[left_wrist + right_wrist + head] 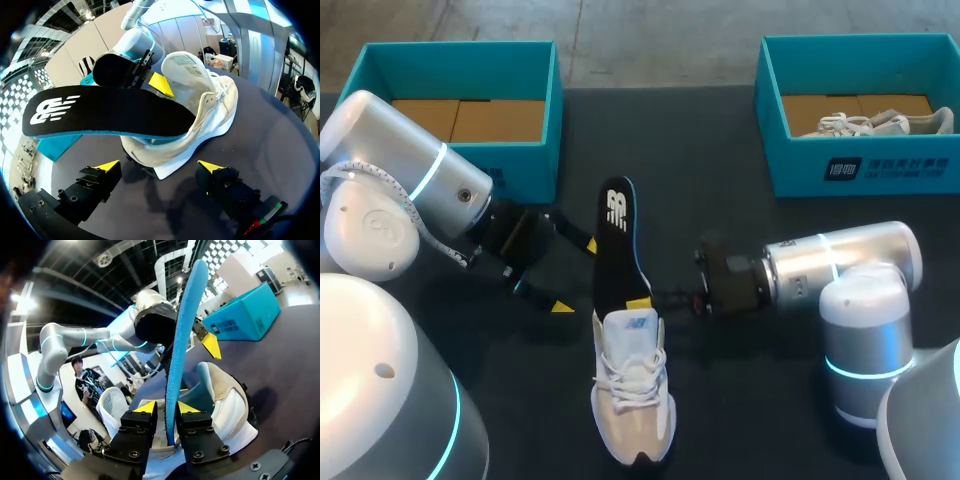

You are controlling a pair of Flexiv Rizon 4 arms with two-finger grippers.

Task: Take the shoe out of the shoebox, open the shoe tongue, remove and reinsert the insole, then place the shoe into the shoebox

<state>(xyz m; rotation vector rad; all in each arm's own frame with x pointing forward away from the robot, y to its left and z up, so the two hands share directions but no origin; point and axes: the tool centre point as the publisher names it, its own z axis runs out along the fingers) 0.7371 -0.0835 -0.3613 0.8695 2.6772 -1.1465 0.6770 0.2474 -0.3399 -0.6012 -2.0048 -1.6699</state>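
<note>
Pinching one insole [613,238] in one shoe [632,400]

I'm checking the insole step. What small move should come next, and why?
Probably the right tool should draw the insole back out of the shoe, away from the toe. It is shut on the insole at the shoe's opening, and most of the insole already sticks out, only its front end inside. The left tool is open beside the shoe, holding nothing.
</note>
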